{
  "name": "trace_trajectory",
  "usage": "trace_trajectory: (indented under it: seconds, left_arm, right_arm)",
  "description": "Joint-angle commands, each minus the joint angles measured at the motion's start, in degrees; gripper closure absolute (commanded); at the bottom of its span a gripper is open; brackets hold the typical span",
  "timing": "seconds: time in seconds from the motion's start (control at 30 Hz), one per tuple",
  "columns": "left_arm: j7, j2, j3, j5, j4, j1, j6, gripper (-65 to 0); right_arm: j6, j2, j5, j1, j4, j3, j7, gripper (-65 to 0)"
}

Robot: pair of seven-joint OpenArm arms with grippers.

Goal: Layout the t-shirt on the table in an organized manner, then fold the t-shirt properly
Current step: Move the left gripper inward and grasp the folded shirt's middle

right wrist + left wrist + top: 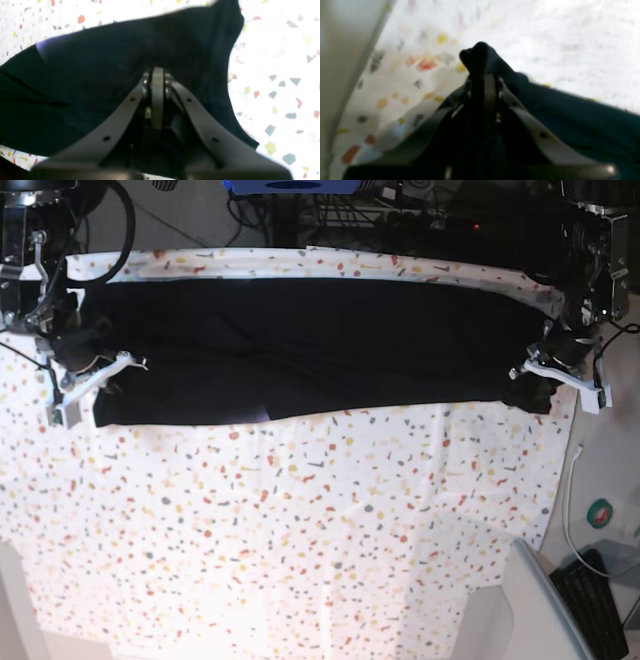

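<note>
The black t-shirt [320, 360] lies stretched in a long band across the far part of the speckled table [300, 530]. In the base view my left gripper [532, 378] is at the shirt's right end. The left wrist view shows that gripper [485, 78] shut, with a bunch of black fabric [480, 57] poking out past its tips. My right gripper [98, 370] is at the shirt's left end. In the right wrist view its fingers [157, 75] are pressed together over the dark t-shirt [100, 75], and the cloth spreads away on both sides.
The table's right edge runs just beyond the left gripper. On the floor there lie a white cable [568, 480], a green round object [600, 513] and a black keyboard [600, 605]. A pale panel [520, 600] stands at the near right corner, with cables and equipment behind the table.
</note>
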Motion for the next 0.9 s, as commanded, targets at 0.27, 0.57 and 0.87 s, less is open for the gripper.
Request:
trace_trajectory:
  seconds: [0.27, 0.57, 0.87]
  left_arm:
    - [-1.1, 3.7, 17.8, -0.9, 14.3, 2.5, 10.3, 0.0]
    - [-1.1, 10.8, 33.9, -0.8, 10.1, -6.8, 15.1, 0.0]
    - [-1.2, 16.2, 43.1, 8.9, 6.5, -11.2, 18.9, 0.0]
  right_arm:
    - [0.3, 0.7, 0.4, 0.7, 0.9, 0.3, 1.1, 0.0]
    - [0.3, 0.7, 0.4, 0.6, 0.8, 0.5, 1.0, 0.0]
    - [0.3, 0.8, 0.4, 0.6, 0.8, 0.5, 1.0, 0.0]
